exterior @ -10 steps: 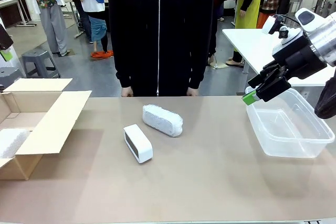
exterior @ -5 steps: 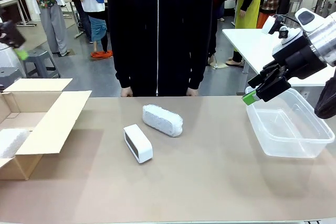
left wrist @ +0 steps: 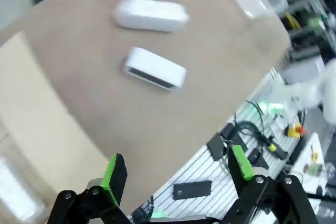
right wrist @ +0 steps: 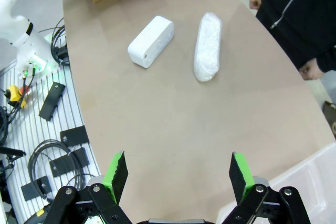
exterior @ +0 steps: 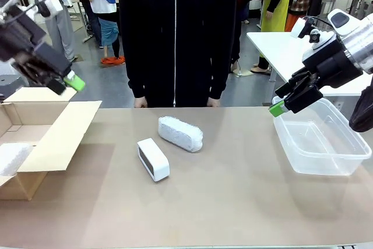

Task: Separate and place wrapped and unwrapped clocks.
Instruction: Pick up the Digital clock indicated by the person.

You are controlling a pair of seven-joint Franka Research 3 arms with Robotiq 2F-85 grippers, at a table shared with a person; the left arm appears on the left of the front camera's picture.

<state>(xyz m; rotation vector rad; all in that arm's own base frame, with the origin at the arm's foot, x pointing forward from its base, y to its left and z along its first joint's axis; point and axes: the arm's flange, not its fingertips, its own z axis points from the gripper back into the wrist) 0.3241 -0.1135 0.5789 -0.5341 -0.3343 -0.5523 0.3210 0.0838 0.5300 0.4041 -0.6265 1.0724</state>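
The unwrapped clock (exterior: pixel 153 160) lies at frame centre on the desk (exterior: pixel 233 202). It is likely rigid, smooth and slippery, so grip across its long sides. Just beyond it, not touching, lies the wrapped bundle (exterior: pixel 180 133), probably soft and compressible; clamp it mid-length. The left end effector (exterior: pixel 65 84), upper left, and the right end effector (exterior: pixel 288 106), at right, hang with fingers apart, empty.

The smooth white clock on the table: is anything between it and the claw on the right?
Nothing visible does. The right gripper hangs open near the clear tub, with bare table between it and the unwrapped clock. The wrapped bundle lies close on the clock's far side.
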